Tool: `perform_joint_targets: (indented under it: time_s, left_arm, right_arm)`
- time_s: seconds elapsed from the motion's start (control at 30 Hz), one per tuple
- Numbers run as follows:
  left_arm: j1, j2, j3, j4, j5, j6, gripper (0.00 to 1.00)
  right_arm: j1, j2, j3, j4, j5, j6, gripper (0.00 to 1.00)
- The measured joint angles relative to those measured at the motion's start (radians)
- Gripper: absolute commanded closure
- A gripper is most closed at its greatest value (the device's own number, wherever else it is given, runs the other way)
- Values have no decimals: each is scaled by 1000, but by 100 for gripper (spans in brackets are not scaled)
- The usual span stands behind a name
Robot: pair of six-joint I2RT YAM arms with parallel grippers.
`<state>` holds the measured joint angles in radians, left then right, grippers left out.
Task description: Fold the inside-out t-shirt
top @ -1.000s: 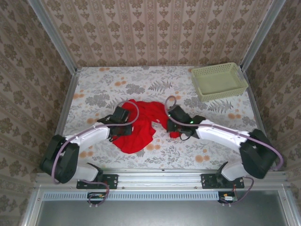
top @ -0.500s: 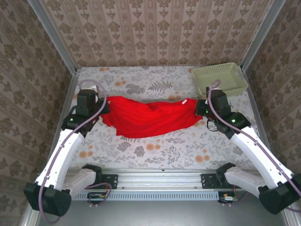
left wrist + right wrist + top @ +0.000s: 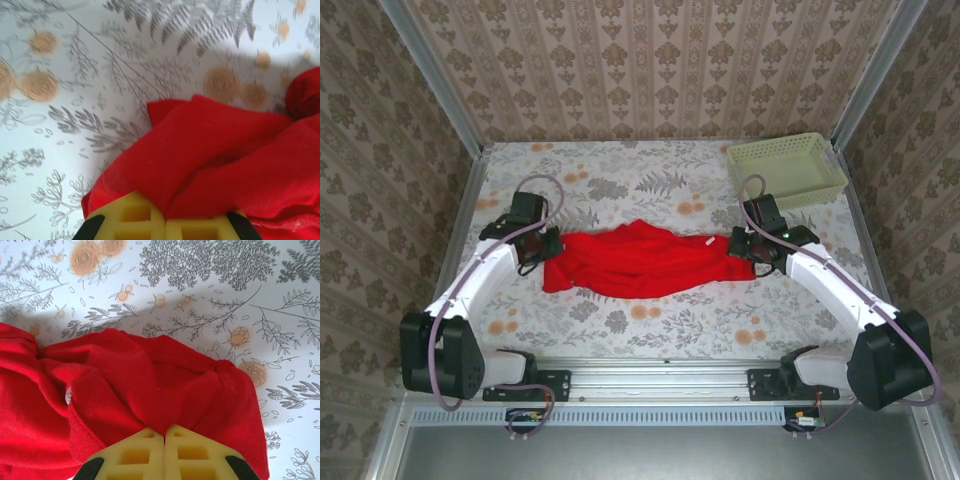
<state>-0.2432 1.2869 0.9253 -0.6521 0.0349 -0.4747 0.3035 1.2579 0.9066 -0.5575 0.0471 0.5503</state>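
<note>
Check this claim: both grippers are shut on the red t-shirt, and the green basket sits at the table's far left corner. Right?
No: the top external view shows the basket at the far right corner. The left gripper and right gripper are shut on the t-shirt.

The t-shirt (image 3: pixel 635 262) lies on the middle of the table (image 3: pixel 650 325), drawn out from left to right between the 2 hands. The left hand (image 3: pixel 546 253) pinches its left end and the right hand (image 3: pixel 736 246) pinches its right end. The basket (image 3: pixel 785 173) sits in the far right corner, behind the right hand and apart from the t-shirt.
</note>
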Motion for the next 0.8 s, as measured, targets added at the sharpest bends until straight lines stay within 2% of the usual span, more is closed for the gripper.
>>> perform_joint_targets:
  time_s: [0.07,0.13,0.37,0.5,0.6,0.67,0.8]
  left_arm:
    - [-38,-14,-26,-3,-8,-3,100]
    - [-66,-43,-70,-3,-14,-10,100]
    - [-70,-89,-143,-10,-47,-34,100]
    - [-69,-90,-143,-6,-62,-42,100]
    - [-68,-90,-142,-2,-69,-50,100]
    - [-64,-90,-140,-1,-73,-51,100]
    - [-53,-95,-135,0,-81,-53,100]
  right_arm:
    - [0,-1,-8,6,0,2,59]
    - [0,-7,-27,10,6,3,46]
    - [10,-92,-169,15,8,0,28]
    - [42,-145,-248,26,4,14,29]
    - [62,-138,-296,49,4,36,35]
    - [66,-107,-304,53,7,47,44]
    - [66,-49,-251,48,45,42,77]
